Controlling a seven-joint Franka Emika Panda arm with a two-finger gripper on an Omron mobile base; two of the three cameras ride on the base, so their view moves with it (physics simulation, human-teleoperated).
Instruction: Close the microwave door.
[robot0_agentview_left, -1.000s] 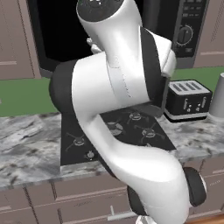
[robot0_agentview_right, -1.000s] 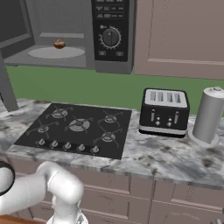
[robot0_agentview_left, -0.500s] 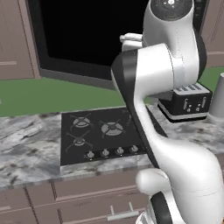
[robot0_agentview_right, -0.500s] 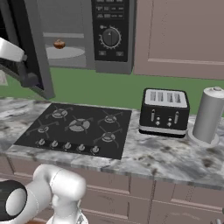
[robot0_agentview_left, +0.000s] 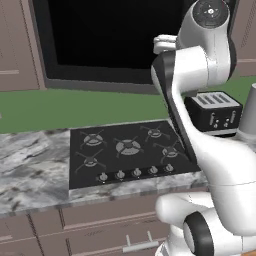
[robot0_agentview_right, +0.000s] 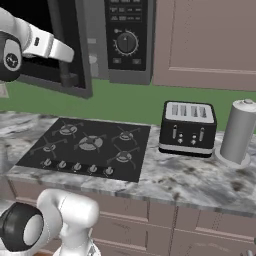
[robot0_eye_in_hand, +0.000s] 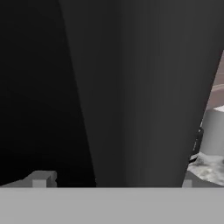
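Note:
The microwave (robot0_agentview_right: 127, 70) hangs above the stove, its black control panel with the round dial (robot0_agentview_right: 126, 43) facing me. The microwave door (robot0_agentview_right: 82, 45) is a dark grey slab standing partly swung out, a narrow strip of the grey cavity (robot0_agentview_right: 96, 35) still visible beside it. From the left base view the door's black glass window (robot0_agentview_left: 110, 35) spans the top. My gripper (robot0_agentview_right: 70, 80) rests against the door's lower outer face near its free edge. In the hand view the grey door frame (robot0_eye_in_hand: 140, 87) is very close, and the fingertips (robot0_eye_in_hand: 41, 178) stand wide apart, open and holding nothing.
A black gas hob (robot0_agentview_right: 87, 147) lies on the marble counter (robot0_agentview_right: 190, 182). A black toaster (robot0_agentview_right: 187, 127) and a grey cylindrical canister (robot0_agentview_right: 239, 131) stand to its right. Brown cabinets (robot0_agentview_right: 205, 40) flank the microwave, and my own arm (robot0_agentview_left: 200, 75) crosses in front of the toaster.
The door has swung from wide open toward the microwave, now hiding the turntable and cavity. My arm has swept right with it, the hand staying against the door.

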